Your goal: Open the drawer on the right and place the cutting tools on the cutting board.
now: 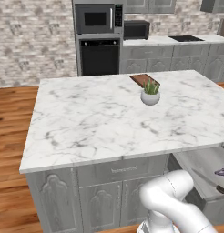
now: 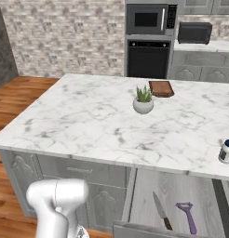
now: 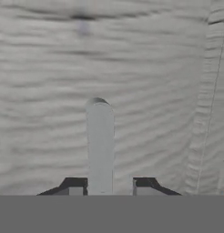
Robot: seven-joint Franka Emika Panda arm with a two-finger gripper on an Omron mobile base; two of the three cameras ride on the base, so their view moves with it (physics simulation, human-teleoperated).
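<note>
Wide shallow grey-fronted drawer (image 2: 172, 195) on the right of the island stands pulled out, pale grey inside exposed. Inside it: small knife with dark handle and grey blade (image 2: 161, 210) lying flat, and just beside it, toward the right, a purple peeler with Y-shaped head (image 2: 185, 215); the two are apart, not touching. In the left base view the same knife (image 1: 209, 181) and peeler (image 1: 221, 172) lie in the open drawer (image 1: 200, 164) at the lower right.

Small rectangular reddish-brown wooden cutting board (image 2: 161, 88) sits on the white marble tabletop (image 2: 88, 121) toward its far edge, nothing on it. Small green plant in a round white pot (image 2: 143, 101) stands just beside the board, nearer the camera. Small white jar with dark lid (image 2: 226, 151) near the right front edge of the tabletop.

Hand (image 3: 109, 186): fingertips slightly parted, straddling the slim grey bar handle (image 3: 99, 145) against the grey drawer front. Cannot tell whether the fingers press on the bar or stand free of it.
</note>
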